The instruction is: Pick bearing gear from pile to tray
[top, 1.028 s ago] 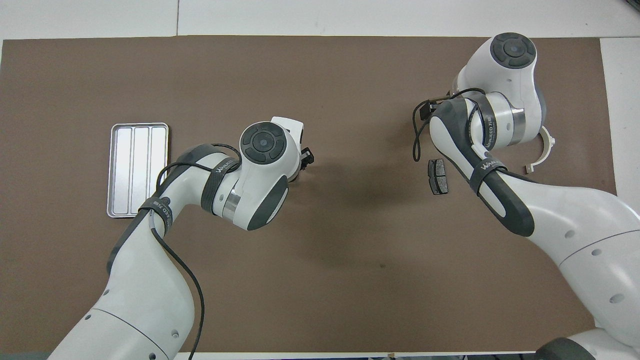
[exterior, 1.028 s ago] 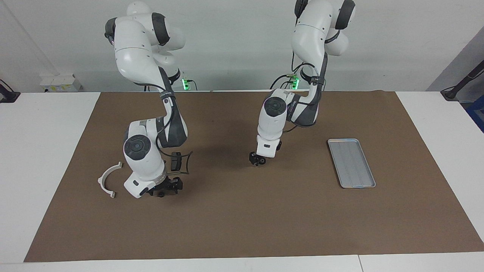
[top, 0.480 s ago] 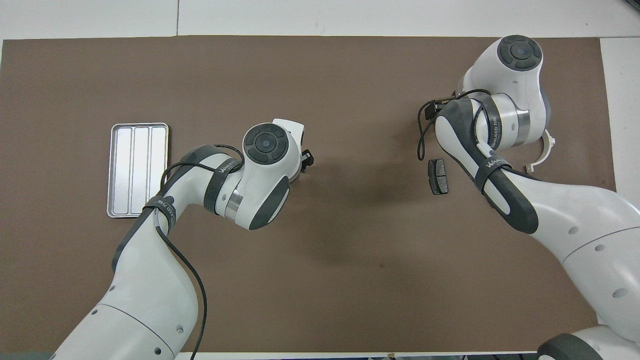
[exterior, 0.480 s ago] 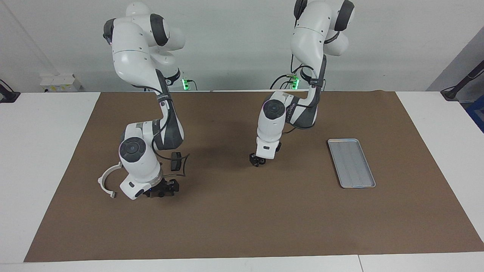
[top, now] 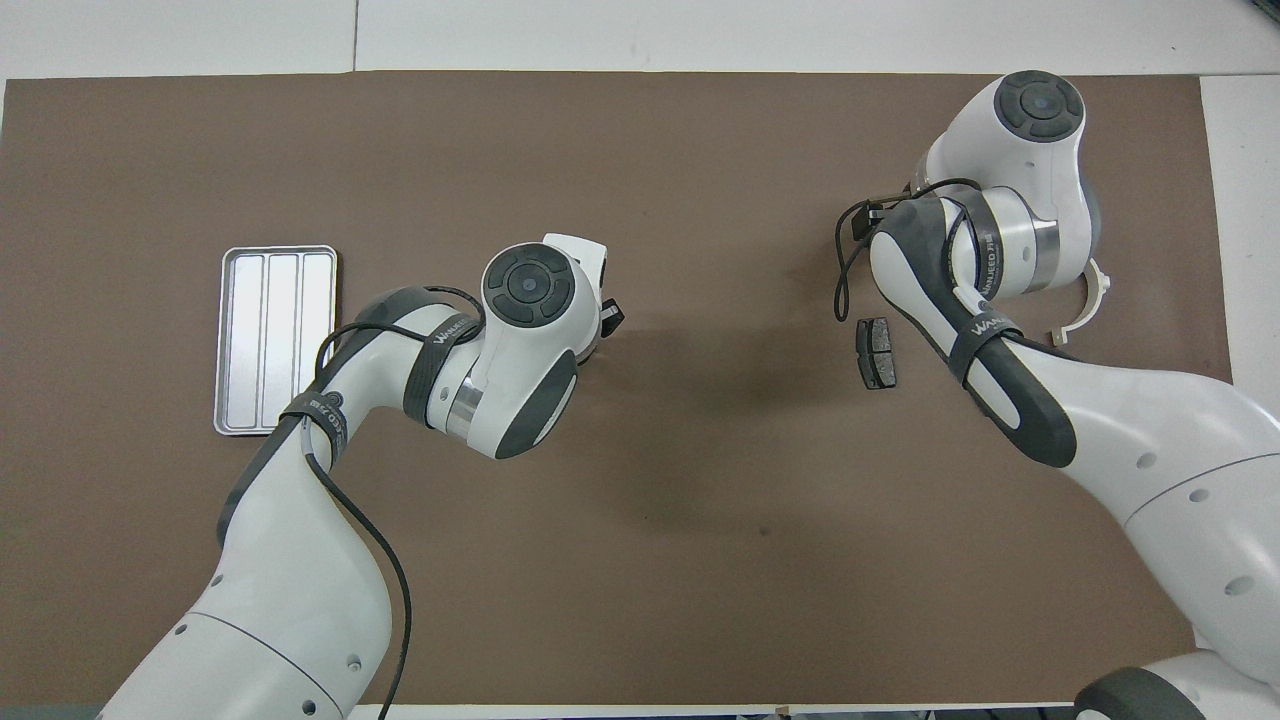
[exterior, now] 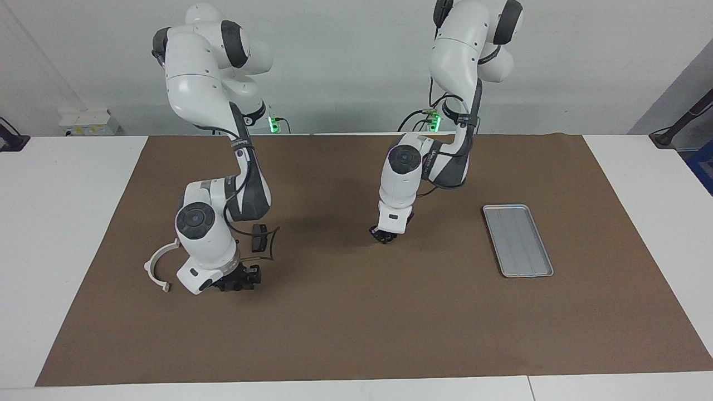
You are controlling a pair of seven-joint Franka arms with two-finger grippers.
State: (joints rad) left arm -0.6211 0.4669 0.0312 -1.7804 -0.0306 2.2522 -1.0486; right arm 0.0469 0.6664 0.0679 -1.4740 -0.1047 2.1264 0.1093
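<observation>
The pile lies at the right arm's end of the brown mat: a white half-ring bracket (exterior: 159,267) (top: 1088,300) and a dark grey brake pad (exterior: 257,238) (top: 877,352). My right gripper (exterior: 239,281) is open and low at the mat, between the bracket and the pad; in the overhead view its own wrist hides it. I cannot tell any tiny black piece apart from its dark fingers. My left gripper (exterior: 384,235) (top: 608,318) hangs over the middle of the mat. The silver-grey ridged tray (exterior: 518,240) (top: 275,340) lies at the left arm's end with nothing in it.
The brown mat (exterior: 362,334) covers most of the white table. A black cable (exterior: 270,245) loops from the right wrist down beside the brake pad.
My right hand has shifted a little toward the bracket and sunk closer to the mat. My left gripper has closed partway in place.
</observation>
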